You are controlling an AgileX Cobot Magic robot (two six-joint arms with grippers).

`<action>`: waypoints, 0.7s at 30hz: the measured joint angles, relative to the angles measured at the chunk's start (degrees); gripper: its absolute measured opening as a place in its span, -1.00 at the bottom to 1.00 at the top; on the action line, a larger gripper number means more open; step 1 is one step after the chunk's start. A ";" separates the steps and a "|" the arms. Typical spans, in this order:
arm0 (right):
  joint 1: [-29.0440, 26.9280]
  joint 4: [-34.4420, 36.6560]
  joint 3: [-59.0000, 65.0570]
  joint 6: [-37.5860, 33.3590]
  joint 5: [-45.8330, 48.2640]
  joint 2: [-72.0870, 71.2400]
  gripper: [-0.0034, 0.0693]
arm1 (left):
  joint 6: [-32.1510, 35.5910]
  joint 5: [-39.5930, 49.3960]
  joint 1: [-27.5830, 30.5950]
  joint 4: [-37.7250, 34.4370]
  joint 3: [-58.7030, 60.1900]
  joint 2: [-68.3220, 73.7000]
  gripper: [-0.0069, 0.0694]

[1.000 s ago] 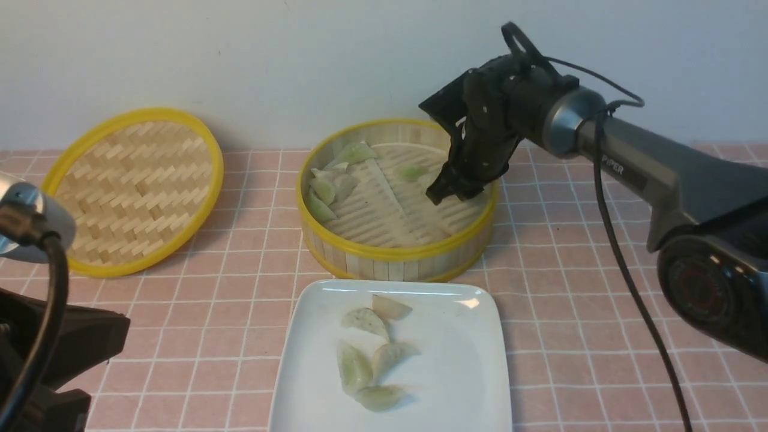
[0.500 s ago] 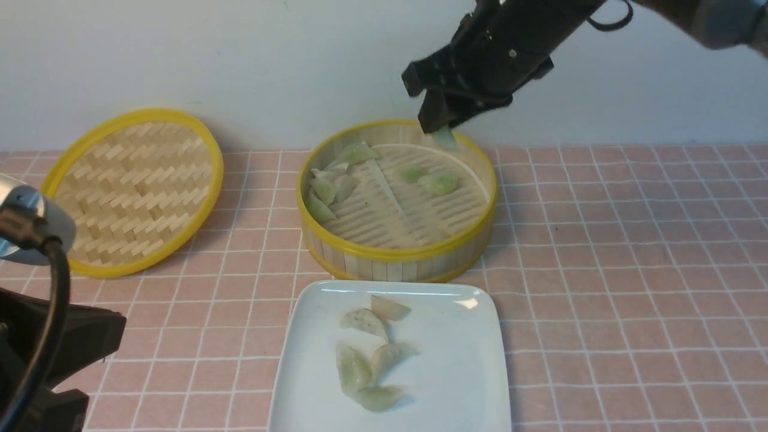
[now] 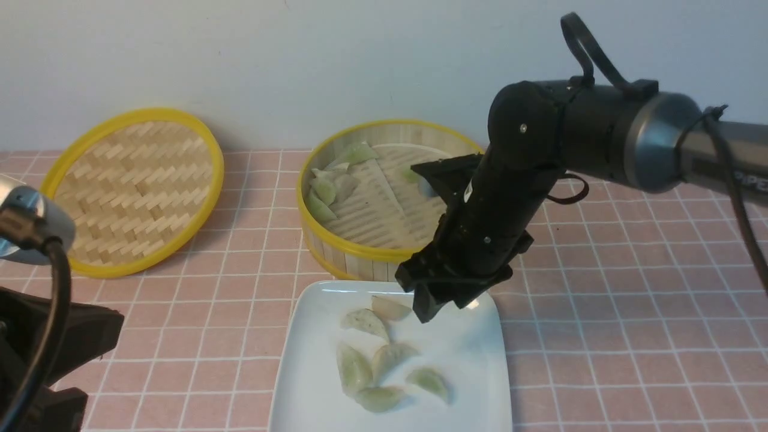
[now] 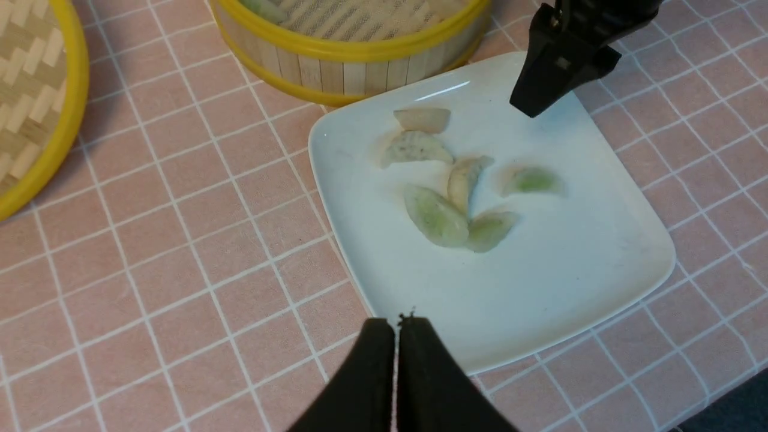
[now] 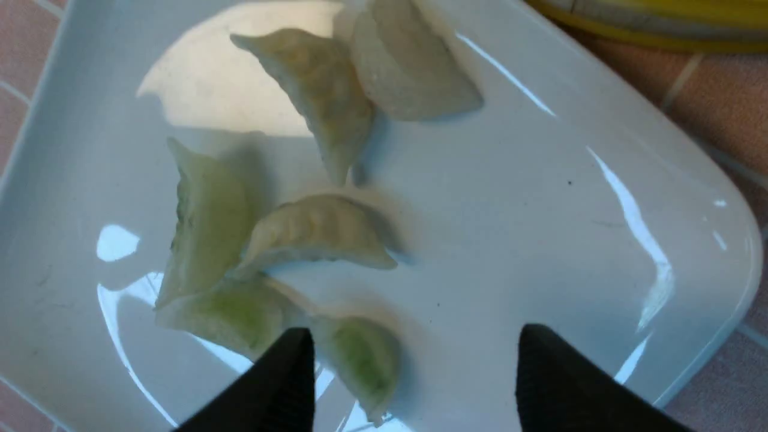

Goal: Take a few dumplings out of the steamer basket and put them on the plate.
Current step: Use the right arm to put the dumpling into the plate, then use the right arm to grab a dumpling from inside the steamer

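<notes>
Counted six small pale crescent dumplings [image 3: 354,367] on the glossy white square plate [image 3: 480,384], against five half a second before. Found the added one, a greenish dumpling [image 3: 427,383], lying loose toward the plate's right side, just beside the other five and clear of both fingers. Noted the black right end effector [image 3: 447,305] low over the plate's far right corner; had seen it half a second earlier high above the far rim of the round bamboo steamer basket with yellow rims [image 3: 360,253], pinching a dumpling, and a second earlier dipped inside that basket. Saw its jaws standing apart with nothing between them; in the right wrist view, caught the two dark fingertips [image 5: 282,384] above bare plate and the edge of the greenish dumpling. Traced the right arm coming in from the right, wrist bent steeply down and leaning left, crossing in front of the steamer basket's right half. Found the remaining basket dumplings [image 3: 327,189] as before: a bunch against the left wall, one more part-hidden behind the arm. Found the left end effector [image 4: 396,336] pressed together, empty, well left of the plate, parked where it had been. Logged the flat woven yellow-rimmed lid [image 3: 135,192] unmoved on the pink tiled counter [image 3: 600,312], well left of the basket.
</notes>
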 joint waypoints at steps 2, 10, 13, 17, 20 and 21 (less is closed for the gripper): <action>-0.05 -1.84 -1.67 -1.01 -0.51 0.00 0.45 | 0.00 0.00 0.00 0.14 0.00 0.00 -0.83; -5.90 -10.58 -20.70 -1.96 -8.27 5.90 0.67 | 0.00 0.00 0.00 0.50 0.00 0.00 -0.83; -8.30 -11.33 -30.65 -2.60 -6.57 13.49 0.68 | -0.51 0.00 0.00 0.56 0.00 0.00 -0.83; -9.30 -11.41 -39.90 -2.81 -4.06 22.73 0.68 | -0.65 0.05 0.00 0.61 0.00 0.00 -0.83; -9.43 -11.36 -45.78 -3.25 -3.07 28.88 0.68 | -1.09 0.05 0.00 0.61 0.00 0.00 -0.83; -9.43 -11.22 -47.32 -3.38 -2.91 30.50 0.68 | -1.27 0.05 0.00 0.61 0.00 0.00 -0.83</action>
